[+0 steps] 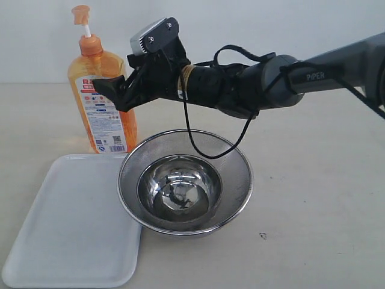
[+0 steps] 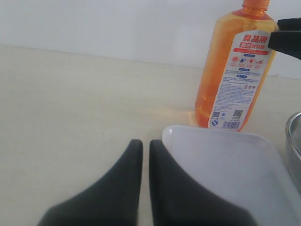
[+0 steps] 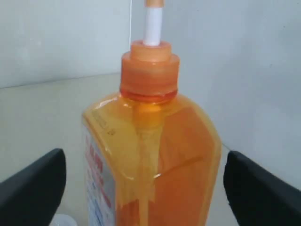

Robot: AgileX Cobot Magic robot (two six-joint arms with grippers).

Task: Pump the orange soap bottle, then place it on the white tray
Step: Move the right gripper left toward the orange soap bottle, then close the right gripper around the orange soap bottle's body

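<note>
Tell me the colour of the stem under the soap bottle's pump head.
White. The stem of the orange soap bottle shows best in the right wrist view.

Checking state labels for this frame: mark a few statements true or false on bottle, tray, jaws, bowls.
1. The orange soap bottle stands on the white tray. False: it stands on the table, behind the tray.
2. The right gripper has its jaws open either side of the bottle. True.
3. The left gripper grips the tray. False: its jaws are shut, holding nothing.
4. A steel bowl sits inside the mesh bowl. True.
</note>
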